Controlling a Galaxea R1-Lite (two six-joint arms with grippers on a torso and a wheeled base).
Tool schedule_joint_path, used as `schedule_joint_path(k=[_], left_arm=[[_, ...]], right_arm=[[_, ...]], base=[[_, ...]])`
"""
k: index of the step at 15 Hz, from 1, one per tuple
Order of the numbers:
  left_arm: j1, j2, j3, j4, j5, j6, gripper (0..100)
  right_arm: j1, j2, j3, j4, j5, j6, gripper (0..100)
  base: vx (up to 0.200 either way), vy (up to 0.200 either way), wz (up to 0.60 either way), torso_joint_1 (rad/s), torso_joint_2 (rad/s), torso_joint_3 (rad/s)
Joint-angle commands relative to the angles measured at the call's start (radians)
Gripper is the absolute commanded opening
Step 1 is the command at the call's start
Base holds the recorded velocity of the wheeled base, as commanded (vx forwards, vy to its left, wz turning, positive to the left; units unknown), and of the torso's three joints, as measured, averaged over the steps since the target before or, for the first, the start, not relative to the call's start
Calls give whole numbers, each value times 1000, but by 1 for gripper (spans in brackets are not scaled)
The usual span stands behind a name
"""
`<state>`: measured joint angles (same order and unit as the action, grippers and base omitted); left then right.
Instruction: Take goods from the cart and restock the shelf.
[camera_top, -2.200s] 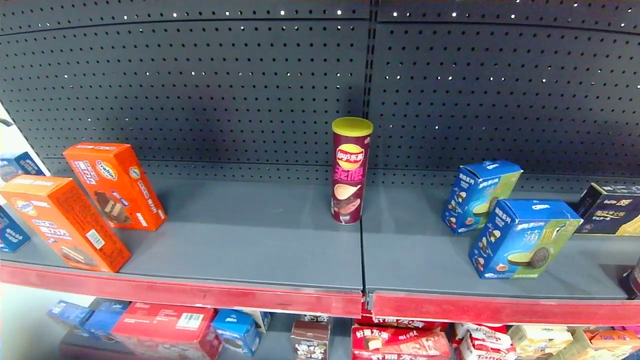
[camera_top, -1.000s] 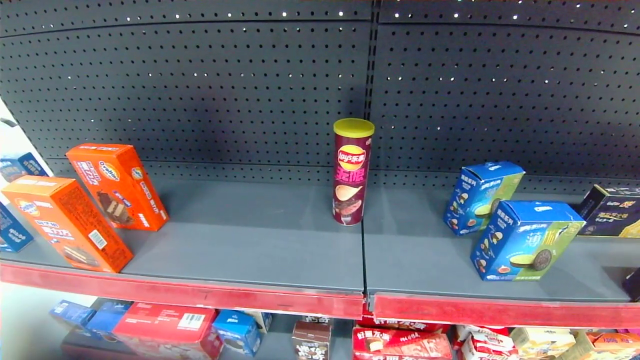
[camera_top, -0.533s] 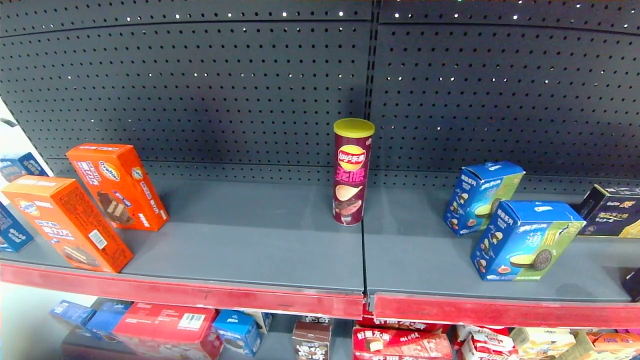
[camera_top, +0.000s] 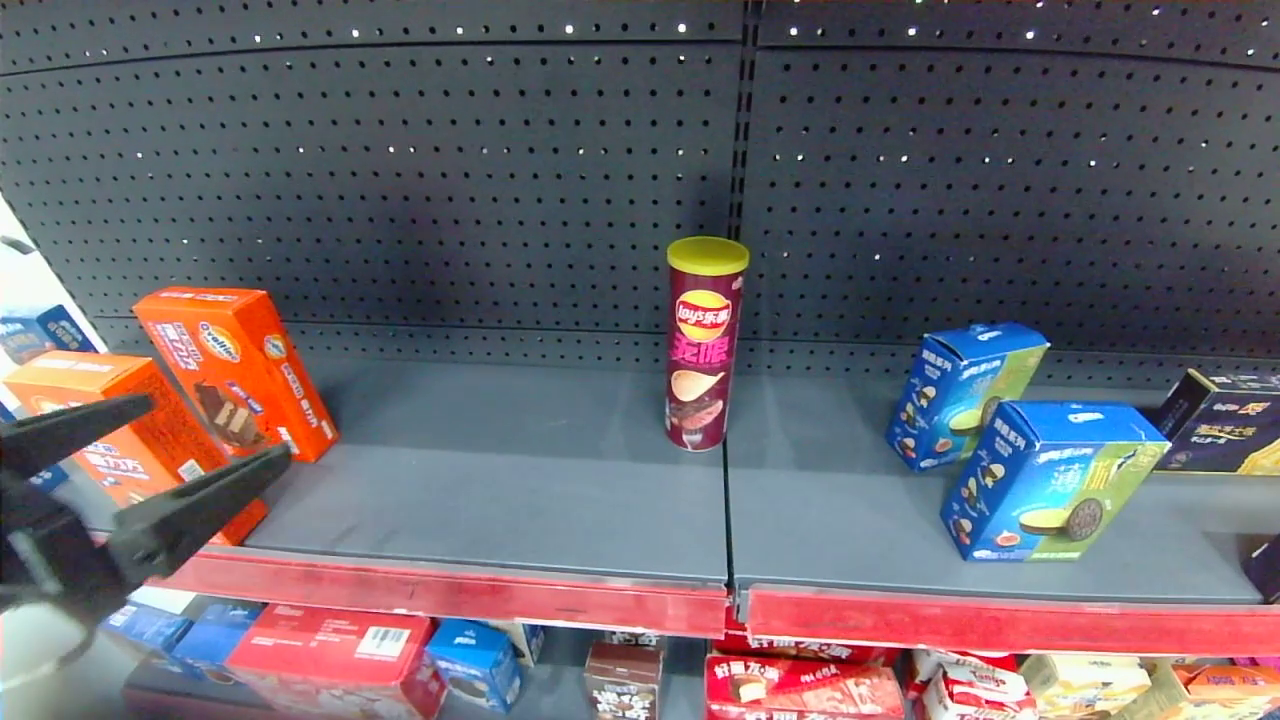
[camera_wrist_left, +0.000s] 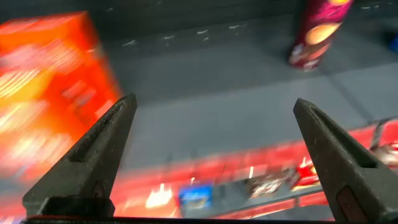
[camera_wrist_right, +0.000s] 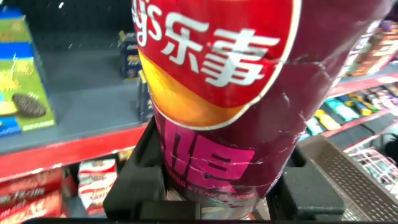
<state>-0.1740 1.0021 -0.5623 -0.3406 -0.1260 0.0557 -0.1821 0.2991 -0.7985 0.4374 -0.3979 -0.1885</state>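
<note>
Head view: the shelf (camera_top: 500, 480) carries 1 upright shelf can (camera_top: 705, 345) at its centre seam, near the back panel, with bare deck on both sides.
Right arm: the right gripper (camera_wrist_right: 217, 186) is closed around the lower body of the held can (camera_wrist_right: 217, 93), which matches the 1 on display. Pad contact is hidden behind the can, so the hold looks secure but is unconfirmed.
Left arm: the left gripper (camera_top: 218, 428) (camera_wrist_left: 214, 102) has its jaws spread wide and carries nothing. It hangs before the shelf lip, in front of the front orange box (camera_top: 80, 372).
Cart: a mesh corner of the cart (camera_wrist_right: 367, 168) shows beside the held can.
Step judged: stand the held can next to the shelf can.
Method: clear the red lip first, keep the can vertical, seat its base flat, then release.
Spacing: aim beside the shelf can, not touching it.
Risk: a tall, narrow can tips easily, so withdraw straight back.
</note>
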Motion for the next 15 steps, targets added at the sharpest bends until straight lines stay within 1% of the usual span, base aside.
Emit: schedule_joint_path(k=[1,2,5,6,7,8,9,10,11,13,14,15], left_arm=[[-122,397,-186,-107,-84,-2,100],[-137,447,-232,-115,-89,-4,100],[-136,596,-330,-149,-89,7,100],[-133,664,-350,-209,-90,4,100],[-131,707,-353,-255,-90,-10,100],[-133,737,-358,-276,-93,-36,100],[-134,754,-363,-290,-104,-54,100],[-139,805,-401,-322,-132,-68,100],[-150,839,-442,-331,-135,-71,100],[-180,886,-522,-334,-133,-114,100],[-182,888,-524,-334,-132,-116,100],[-199,929,-580,-336,-130,-129,100]], right_arm=[[-20,-29,-7,1,-1,0,0],[-30,-29,-5,1,-1,0,0],[-46,-28,2,0,2,-2,0],[-48,-29,10,0,2,-2,0],[-48,-29,15,0,2,-2,0],[-48,-28,16,0,2,-3,0],[-46,-28,16,0,1,-3,0],[-48,-28,24,1,1,-3,0],[-46,-28,36,0,-1,-3,0],[-46,-28,51,0,1,-6,0],[-48,-28,53,0,1,-8,0],[-46,-26,62,0,-1,-9,0]], base=[[0,0,0,0,0,0],[0,0,0,0,0,0],[0,0,0,0,0,0],[0,0,0,0,0,0],[0,0,0,0,0,0],[0,0,0,0,0,0],[0,0,0,0,0,0],[0,0,0,0,0,0],[0,0,0,0,0,0],[0,0,0,0,0,0],[0,0,0,0,0,0],[0,0,0,0,0,0]])
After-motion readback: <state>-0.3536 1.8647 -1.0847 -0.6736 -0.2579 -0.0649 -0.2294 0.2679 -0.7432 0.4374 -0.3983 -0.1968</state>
